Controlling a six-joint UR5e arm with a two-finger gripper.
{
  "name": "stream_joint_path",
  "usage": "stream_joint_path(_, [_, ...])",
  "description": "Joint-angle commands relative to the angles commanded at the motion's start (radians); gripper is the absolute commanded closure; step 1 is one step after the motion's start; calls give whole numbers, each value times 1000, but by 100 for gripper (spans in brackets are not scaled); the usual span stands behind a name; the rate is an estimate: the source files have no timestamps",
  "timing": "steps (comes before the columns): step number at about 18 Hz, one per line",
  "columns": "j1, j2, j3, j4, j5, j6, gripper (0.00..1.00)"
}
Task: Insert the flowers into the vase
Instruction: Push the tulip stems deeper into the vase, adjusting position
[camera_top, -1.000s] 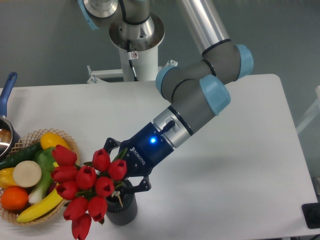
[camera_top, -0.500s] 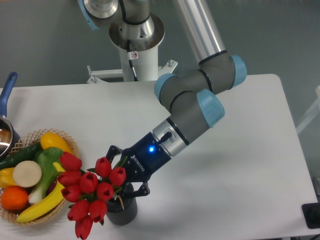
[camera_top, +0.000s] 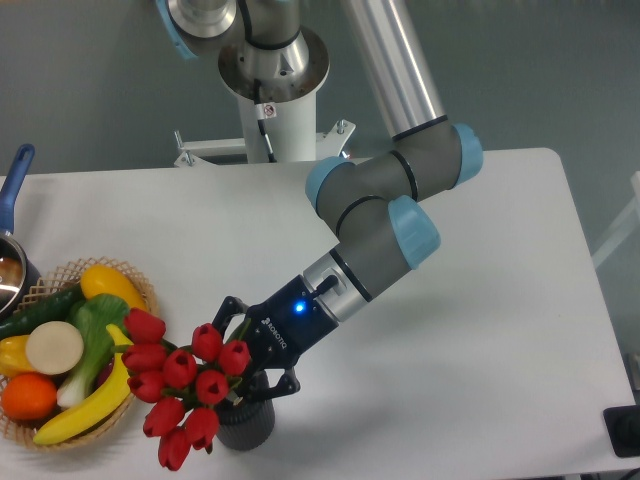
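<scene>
The flowers (camera_top: 184, 385), a bunch of red tulip buds with green stems, lean out to the left over the vase (camera_top: 246, 423), a short dark grey cylinder near the table's front edge. The stems run down toward the vase mouth, which the buds and the gripper mostly hide. My gripper (camera_top: 246, 362) is shut on the stems just above the vase rim, with the arm (camera_top: 375, 215) reaching in from the upper right.
A woven basket (camera_top: 137, 286) of fruit and vegetables stands at the left, close to the tulip buds. A pot with a blue handle (camera_top: 14, 185) is at the far left edge. The robot base (camera_top: 270, 70) is at the back.
The gripper and the flowers have moved down and slightly right, lowering the stems toward the vase. The buds now sit lower and closer together over the vase.
</scene>
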Motion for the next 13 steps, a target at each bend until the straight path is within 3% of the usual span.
stream_joint_path(5, [0,-5,-2,0,0,0,44])
stream_joint_path(13, [11,3,-72,0,2,64,40])
